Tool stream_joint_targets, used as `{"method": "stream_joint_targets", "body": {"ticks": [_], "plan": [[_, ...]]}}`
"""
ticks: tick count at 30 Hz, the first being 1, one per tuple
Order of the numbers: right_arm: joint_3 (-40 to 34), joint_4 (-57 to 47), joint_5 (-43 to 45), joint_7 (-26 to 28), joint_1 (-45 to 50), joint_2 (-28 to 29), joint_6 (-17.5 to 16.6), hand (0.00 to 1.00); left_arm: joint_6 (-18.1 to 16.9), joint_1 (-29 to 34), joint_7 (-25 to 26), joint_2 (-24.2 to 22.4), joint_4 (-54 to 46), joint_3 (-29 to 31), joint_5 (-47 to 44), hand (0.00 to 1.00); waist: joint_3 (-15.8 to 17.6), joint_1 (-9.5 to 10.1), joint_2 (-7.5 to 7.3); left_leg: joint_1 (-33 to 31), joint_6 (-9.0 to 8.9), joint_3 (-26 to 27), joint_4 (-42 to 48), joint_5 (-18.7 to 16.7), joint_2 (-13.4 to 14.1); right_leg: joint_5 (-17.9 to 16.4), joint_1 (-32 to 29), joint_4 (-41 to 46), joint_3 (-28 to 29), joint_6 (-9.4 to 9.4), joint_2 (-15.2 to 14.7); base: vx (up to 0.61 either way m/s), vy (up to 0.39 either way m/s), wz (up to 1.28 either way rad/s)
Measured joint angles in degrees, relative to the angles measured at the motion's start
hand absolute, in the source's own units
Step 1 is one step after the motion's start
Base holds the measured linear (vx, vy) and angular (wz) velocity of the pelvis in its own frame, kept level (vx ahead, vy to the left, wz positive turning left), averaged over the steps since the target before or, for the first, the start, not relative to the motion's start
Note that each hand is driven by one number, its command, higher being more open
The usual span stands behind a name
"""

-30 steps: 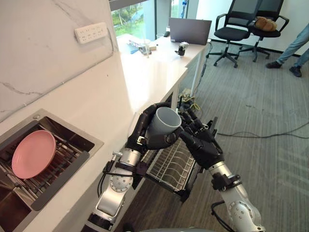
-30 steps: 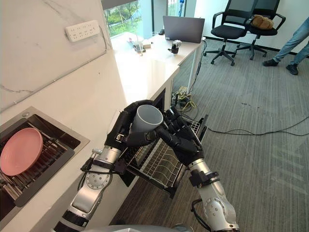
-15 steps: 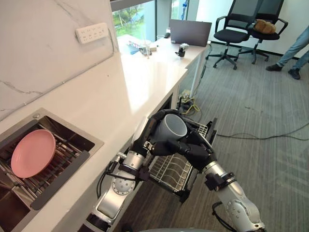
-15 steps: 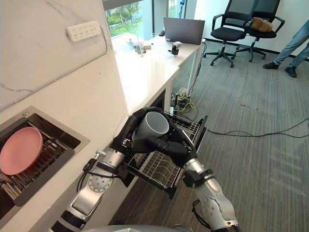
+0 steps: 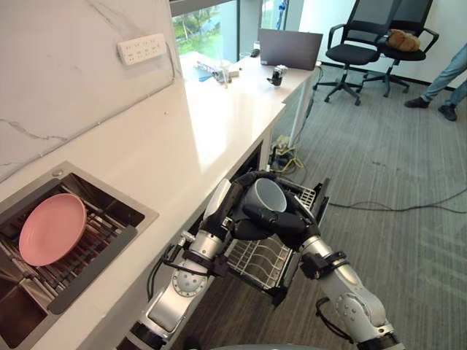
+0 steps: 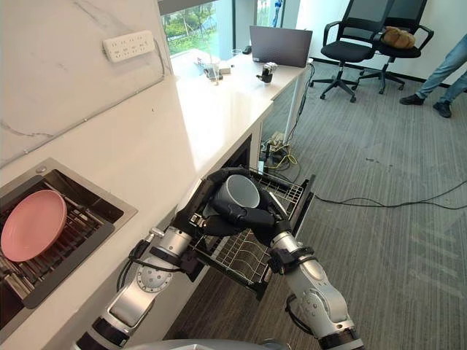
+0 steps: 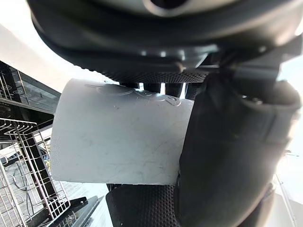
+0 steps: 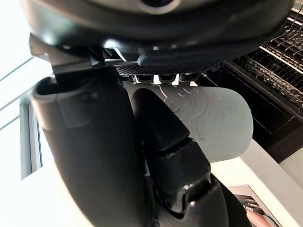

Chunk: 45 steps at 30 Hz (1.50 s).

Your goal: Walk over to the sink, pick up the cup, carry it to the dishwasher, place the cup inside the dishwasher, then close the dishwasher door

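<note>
I hold a grey cup point(image 5: 266, 195) tilted on its side just off the white counter's edge, above the pulled-out wire dishwasher rack point(image 5: 266, 255). My left hand point(image 5: 232, 203) wraps the cup from the counter side, fingers curled over its wall. My right hand point(image 5: 286, 224) is open against it from the front and below. The left wrist view shows the cup point(image 7: 118, 142) pressed between the fingers and the thumb point(image 7: 227, 156). Past my right hand's thumb point(image 8: 94, 156), the right wrist view shows the cup point(image 8: 218, 120) and the rack behind it.
A pink plate point(image 5: 51, 230) lies in the steel sink point(image 5: 109, 251) at the left. A laptop point(image 5: 290, 49) and small items stand at the counter's far end. Office chairs point(image 5: 357, 44), a person's legs point(image 5: 445, 80) and floor cables point(image 5: 408, 208) are beyond.
My right hand has swung in from beside the cup and lies open against it. The cup has sunk lower and tipped toward the rack.
</note>
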Motion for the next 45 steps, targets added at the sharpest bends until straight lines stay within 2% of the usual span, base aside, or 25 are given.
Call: {"method": "stream_joint_targets", "body": {"ticks": [10,11,17,24,26,28,31,37,39,42,43,44,45], "plan": [[1.71,0.09,0.12,-4.45,-0.36,-0.1,-0.11,0.0,0.21,-0.54,1.1,0.05,0.0,-0.56,0.58,0.0,-0.1,0.03,0.08,-0.02,0.06,-0.2,-0.02,0.26,0.0,-0.08,0.0,-0.02,-0.12,-0.14,-0.02,0.0,0.0,0.0],[1.81,0.09,0.14,-4.75,-0.36,-0.05,-0.21,0.0,0.22,-0.54,1.11,0.06,0.0,-0.56,0.58,1.0,-0.11,0.04,0.09,-0.02,0.05,-0.21,-0.02,0.28,0.0,-0.07,0.0,-0.02,-0.12,-0.14,-0.02,0.0,0.0,0.0],[2.78,0.09,0.26,-7.6,-0.35,0.69,-1.52,0.0,0.21,-0.54,1.15,0.04,0.0,-0.83,0.58,1.0,-0.15,-0.01,0.12,-0.03,0.03,-0.23,-0.01,0.3,0.0,-0.07,0.0,-0.03,-0.14,-0.15,-0.03,0.0,0.0,0.0],[2.7,0.09,-0.5,-14.96,-0.34,4.12,-5.8,0.0,0.19,-1.5,1.72,-0.06,0.0,-2.04,0.54,1.0,-0.2,-0.14,0.18,-0.04,0.04,-0.24,0.0,0.3,-0.05,-0.02,0.0,-0.04,-0.14,-0.08,-0.06,0.0,0.0,0.0],[1.23,0.5,-1.62,-16.84,-0.36,5.06,-6.84,0.0,-0.47,-1.68,1.5,-0.09,-0.09,-2.5,0.17,1.0,-0.21,-0.1,0.2,-0.05,0.04,-0.25,-0.01,0.3,-0.09,-0.02,0.0,-0.04,-0.14,-0.07,-0.09,0.0,0.0,0.0],[-2.61,1.91,-5.1,-20.09,-0.45,6.39,-8.11,0.0,-2.57,-1.69,-0.05,-0.22,-0.95,-4.73,-1.08,1.0,-0.23,0.11,0.22,-0.11,0.05,-0.34,-0.01,0.31,-0.22,0.01,0.02,-0.04,-0.23,-0.02,-0.2,0.0,0.0,0.0],[-7.7,4.11,-5.2,-23.49,-0.6,6.35,-9.11,0.0,-3.98,-1.68,-1.79,-0.53,-3.48,-5.48,-1.86,1.0,-0.32,-0.13,0.36,-0.1,0.07,-0.34,-0.01,0.33,-0.23,0.04,0.03,-0.05,-0.23,-0.01,-0.19,0.0,0.0,0.0],[-15.27,5.57,-6.4,-28.11,-0.58,6.25,-10.97,0.0,-6.71,-1.68,-4.67,-2.32,-4.81,-4.88,-4.21,1.0,-1.15,-0.3,1.7,-0.1,0.07,-0.35,-0.11,0.33,-0.16,0.04,0.04,-0.15,-0.23,-0.04,-0.13,0.0,0.0,0.0],[-16.4,5.63,-7.35,-29.65,-0.58,6.28,-11.99,0.0,-6.95,-1.67,-6.68,-2.37,-5.04,-4.87,-6.66,1.0,-1.22,-0.3,1.8,-0.11,0.07,-0.35,-0.26,0.32,-0.15,0.02,0.06,-0.2,-0.24,-0.09,-0.13,0.0,0.0,0.0],[-18.2,5.71,-9.05,-31.01,-0.57,6.48,-13.02,0.0,-5.93,-1.25,-10.56,-2.42,-5.84,-4.87,-15.32,1.0,-1.17,-0.31,1.73,-0.19,0.07,-0.36,-0.27,0.32,-0.16,0.0,0.06,-0.31,-0.28,-0.22,-0.14,0.0,0.0,0.0],[-20.31,5.77,-10.3,-31.1,-0.52,6.93,-13.55,0.0,-3.62,0.08,-13.72,-3.2,-6.73,-4.81,-24.68,1.0,-1.14,-0.31,1.68,-0.35,0.06,-0.47,-0.28,0.32,-0.17,0.01,0.06,-0.39,-0.44,-0.24,-0.14,0.0,0.0,0.04],[-21.12,5.85,-10.9,-31.1,-0.42,7.02,-13.79,0.0,-2.45,0.58,-14.77,-3.81,-6.71,-4.81,-27.93,1.0,-1.13,-0.27,1.66,-0.42,0.06,-0.54,-0.28,0.32,-0.17,0.01,0.06,-0.41,-0.54,-0.24,-0.14,0.0,0.0,0.07],[-22.58,6.06,-11.76,-31.02,-0.11,7.05,-14.23,0.0,0.24,2.01,-16.42,-5.19,-6.4,-4.77,-34.28,1.0,-1.11,-0.26,1.63,-0.6,0.06,-0.71,-0.29,0.32,-0.18,0.01,0.04,-0.44,-0.75,-0.24,-0.14,0.0,0.0,0.08]]}}
